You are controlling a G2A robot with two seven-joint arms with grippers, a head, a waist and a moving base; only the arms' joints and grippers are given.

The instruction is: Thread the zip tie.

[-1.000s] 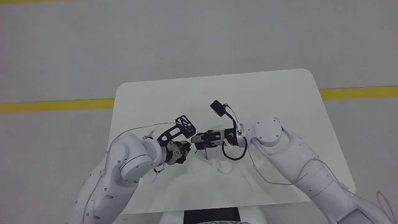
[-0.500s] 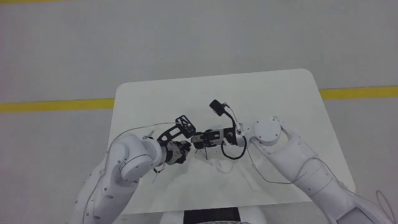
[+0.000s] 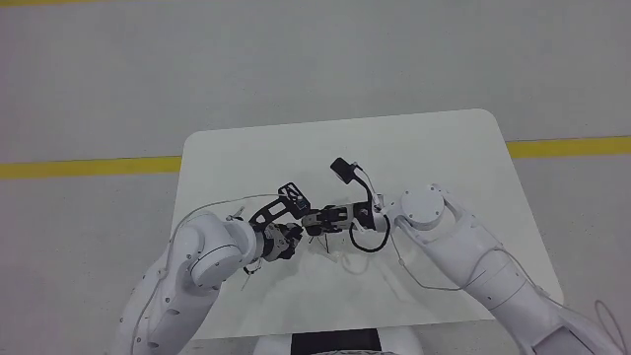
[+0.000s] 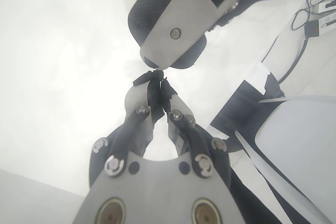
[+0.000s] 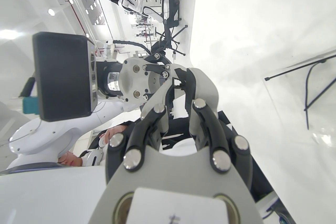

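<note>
We saw two metal grippers meeting tip to tip above a smooth white table (image 3: 444, 158) with rounded corners. The left gripper (image 4: 157, 101) was pressed together on one thin black zip tie (image 4: 152, 78). The right gripper (image 4: 155, 62) touched it, but we could not tell its grip. The right arm had edged slightly nearer the left.

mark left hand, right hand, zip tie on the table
left hand (image 4: 158, 93), left wrist view, between its fingertips
right hand (image 5: 178, 86), right wrist view, at its tip
zip tie (image 5: 288, 71), right wrist view, straight strap
</note>
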